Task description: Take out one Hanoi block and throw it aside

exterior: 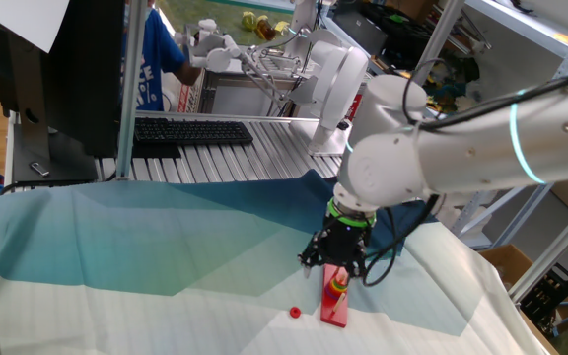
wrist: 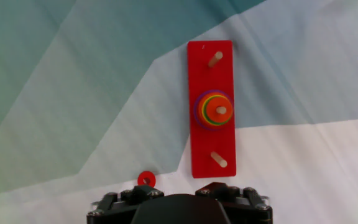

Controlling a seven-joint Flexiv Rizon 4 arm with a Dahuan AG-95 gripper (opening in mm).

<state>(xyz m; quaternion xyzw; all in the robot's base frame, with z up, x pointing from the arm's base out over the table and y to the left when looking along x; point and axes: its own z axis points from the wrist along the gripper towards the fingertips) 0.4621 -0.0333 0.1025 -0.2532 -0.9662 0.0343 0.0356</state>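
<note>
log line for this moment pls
gripper: over base, state unclear | red ring: on cloth, beside base | stack: on middle peg

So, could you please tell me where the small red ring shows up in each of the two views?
Fixed view: the small red ring lies on the cloth near the bottom centre, just left of the red base board.
Hand view: it lies at the bottom edge, left of centre, just above the gripper body and left of the board's lower end.
Shared landmark: the red base board with its stacked rings.
</note>
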